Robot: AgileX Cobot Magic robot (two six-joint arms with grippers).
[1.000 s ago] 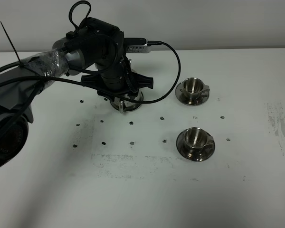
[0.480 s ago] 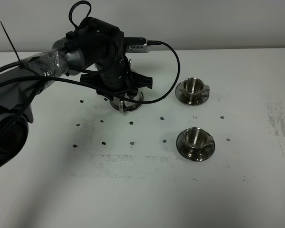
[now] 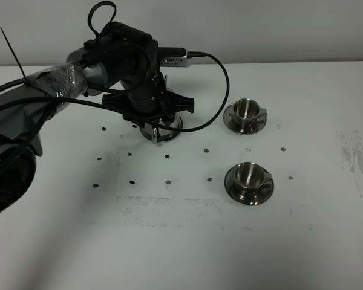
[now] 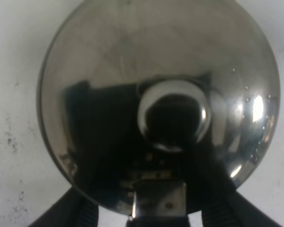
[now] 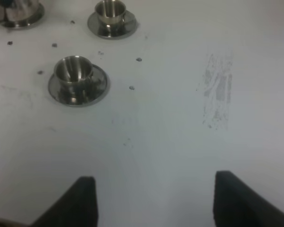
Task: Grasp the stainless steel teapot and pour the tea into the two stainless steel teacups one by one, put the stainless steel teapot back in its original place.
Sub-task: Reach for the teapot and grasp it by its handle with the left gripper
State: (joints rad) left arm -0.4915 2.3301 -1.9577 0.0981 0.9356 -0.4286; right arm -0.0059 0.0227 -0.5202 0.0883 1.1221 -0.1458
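The stainless steel teapot [image 4: 156,94] fills the left wrist view from above, its knobbed lid [image 4: 173,116] in the middle. My left gripper [image 3: 159,124] hangs right over it, its dark fingers [image 4: 75,215] apart on either side of the handle mount, so only the pot's lower edge [image 3: 162,135] shows from the high camera. The two stainless steel teacups [image 3: 246,110] [image 3: 249,175] stand on saucers to the right. No tea shows in them. My right gripper [image 5: 154,203] is open above bare table, short of the nearer cup [image 5: 73,71]. The original place is hidden under the pot.
The white table [image 3: 181,241] carries small dark specks around the pot and cups, and a grey scuffed patch [image 3: 357,163] lies at the far right. A black cable [image 3: 221,78] loops from the left arm toward the far cup.
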